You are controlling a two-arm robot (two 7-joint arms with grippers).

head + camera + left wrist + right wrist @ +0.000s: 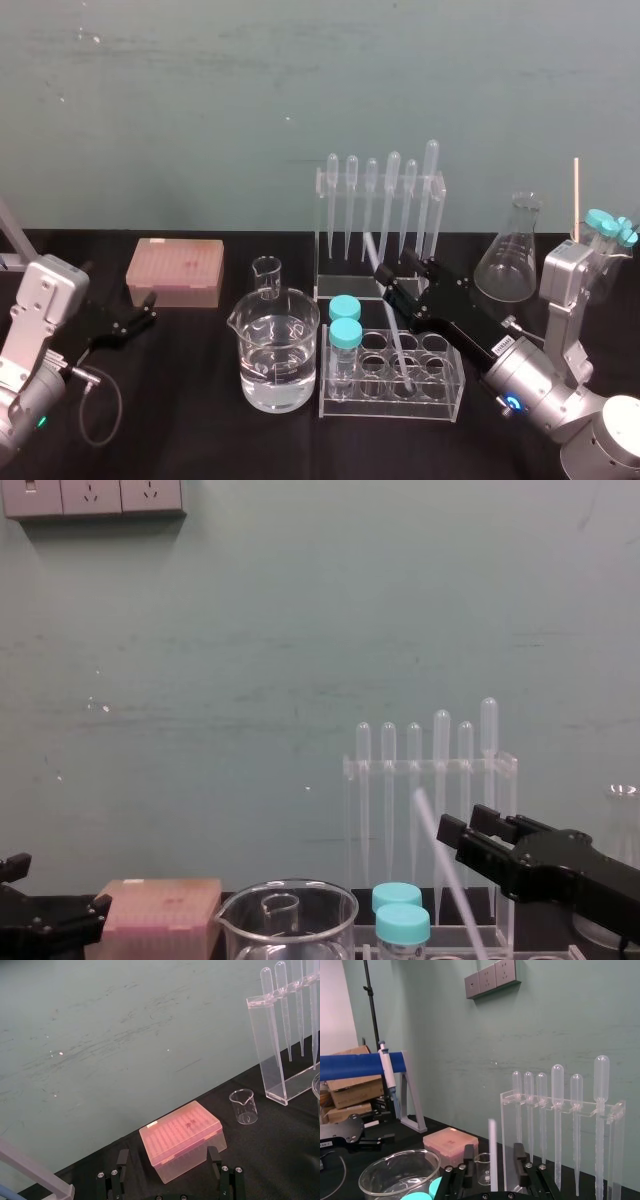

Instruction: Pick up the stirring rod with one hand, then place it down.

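R gripper (493,1150) is reaching over the test-tube rack (440,405), claw standing fairly wide w/ the stirring rod (425,810) between its fingers, gaps showing on both sides. Rod is leaning tilted, lower end sitting in a right-side hole of that rack, top pointing far-left toward the pipette rack (325,230). L gripper (150,308) is resting at far left, just near of the pink tip box (175,270), claw spread wide, holding nothing.

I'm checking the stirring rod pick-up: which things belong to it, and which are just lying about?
Job: stirring rod; right hand, open around it; test tube rack holding it.
Lying about: pipette rack; large beaker; small beaker; conical flask; pink tip box; left hand, parked at left.
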